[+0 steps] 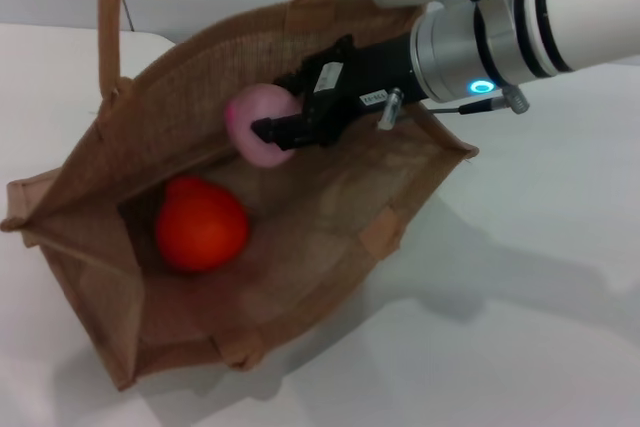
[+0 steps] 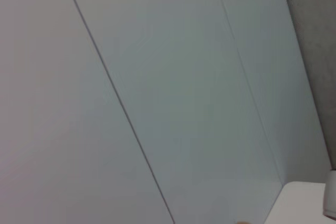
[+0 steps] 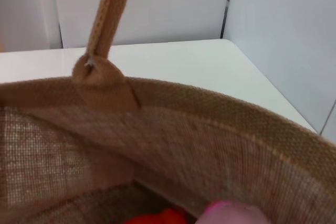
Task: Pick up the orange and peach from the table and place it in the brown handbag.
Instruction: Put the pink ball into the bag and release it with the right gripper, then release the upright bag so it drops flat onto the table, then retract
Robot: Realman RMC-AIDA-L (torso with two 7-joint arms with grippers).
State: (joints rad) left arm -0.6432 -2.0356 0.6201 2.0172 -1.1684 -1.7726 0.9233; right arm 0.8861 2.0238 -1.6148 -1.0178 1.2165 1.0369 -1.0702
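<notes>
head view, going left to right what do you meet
bag's left rim → orange → peach → right gripper letting go of the peach → right arm's silver wrist

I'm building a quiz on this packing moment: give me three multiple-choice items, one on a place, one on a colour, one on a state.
1. Where is the orange?
A. on the table outside the bag
B. on the floor of the brown handbag
C. in the gripper

2. What colour is the fruit being let go by the right gripper?
A. pale pink
B. green
C. yellow

3. What state is the peach in?
A. lying beside the orange
B. resting on the table
C. being let go above the bag's inside

Answers: 1 B, it lies on the woven bottom. 2 A, the head view shows pink. 3 C, the fingers are letting it go, clear of the orange.
</notes>
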